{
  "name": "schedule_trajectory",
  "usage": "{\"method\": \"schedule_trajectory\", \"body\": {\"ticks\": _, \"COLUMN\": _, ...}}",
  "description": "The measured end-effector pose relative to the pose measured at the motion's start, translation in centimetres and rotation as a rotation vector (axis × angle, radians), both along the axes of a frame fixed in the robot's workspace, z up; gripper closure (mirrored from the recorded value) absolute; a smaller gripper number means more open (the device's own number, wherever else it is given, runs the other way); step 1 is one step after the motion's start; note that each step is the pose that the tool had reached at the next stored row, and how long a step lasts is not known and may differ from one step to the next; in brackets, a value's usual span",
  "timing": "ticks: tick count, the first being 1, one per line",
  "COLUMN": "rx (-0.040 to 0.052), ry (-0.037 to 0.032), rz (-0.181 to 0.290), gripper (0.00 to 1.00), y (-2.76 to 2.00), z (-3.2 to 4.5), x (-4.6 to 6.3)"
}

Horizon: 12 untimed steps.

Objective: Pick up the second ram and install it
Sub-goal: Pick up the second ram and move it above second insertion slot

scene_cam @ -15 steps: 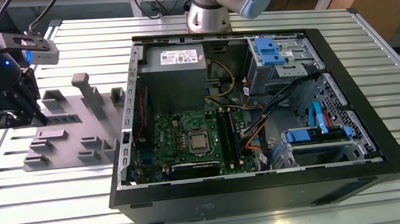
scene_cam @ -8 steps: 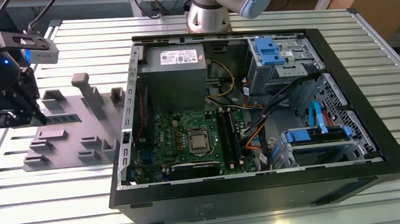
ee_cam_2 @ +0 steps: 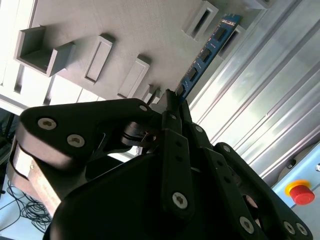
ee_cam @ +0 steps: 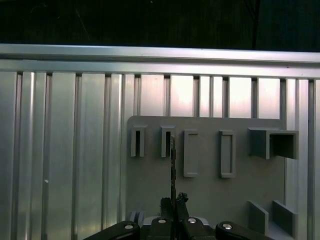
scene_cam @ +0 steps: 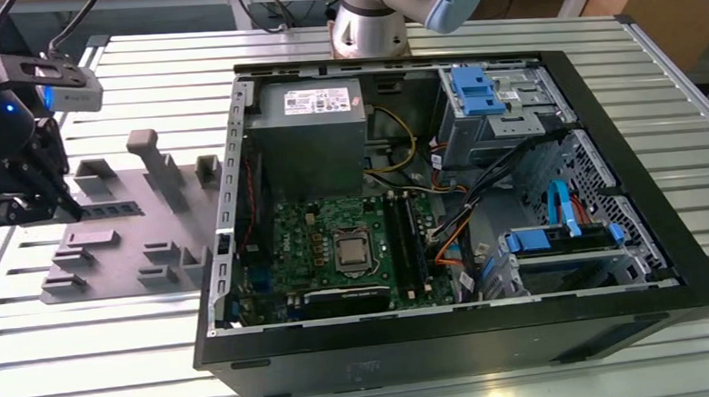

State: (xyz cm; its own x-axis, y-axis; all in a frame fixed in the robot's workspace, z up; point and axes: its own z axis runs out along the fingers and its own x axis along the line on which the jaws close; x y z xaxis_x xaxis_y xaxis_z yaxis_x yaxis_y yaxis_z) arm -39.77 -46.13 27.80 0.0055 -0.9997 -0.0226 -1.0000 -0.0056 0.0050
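The tool (ee_cam_2: 172, 97) is clamped on one end of the second ram (ee_cam_2: 205, 52). The blue strip reaches out over the grey holder block (ee_cam_2: 125, 30), near the tabletop (scene_cam: 108, 357) edge at the exterior view's left. I judge this to be the pick-up step; I cannot tell whether the strip is clear of its slot. Installing it calls for squaring its thin edge to a slot on the green motherboard (scene_cam: 332, 245), which sits inside the open computer case (scene_cam: 459, 325) beside the power supply (scene_cam: 308, 137).

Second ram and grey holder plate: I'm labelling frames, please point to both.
second ram (ee_cam_2: 205, 54): second wrist view, dark chip mid-board.
grey holder plate (ee_cam: 215, 200): first wrist view, bare flat base.
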Motion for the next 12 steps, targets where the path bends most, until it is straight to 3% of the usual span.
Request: {"method": "schedule_trajectory", "body": {"ticks": 12, "rx": 0.0001, "ry": -0.0001, "rz": 0.0, "gripper": 0.86, "y": 0.0, "z": 0.47, "x": 0.0}}
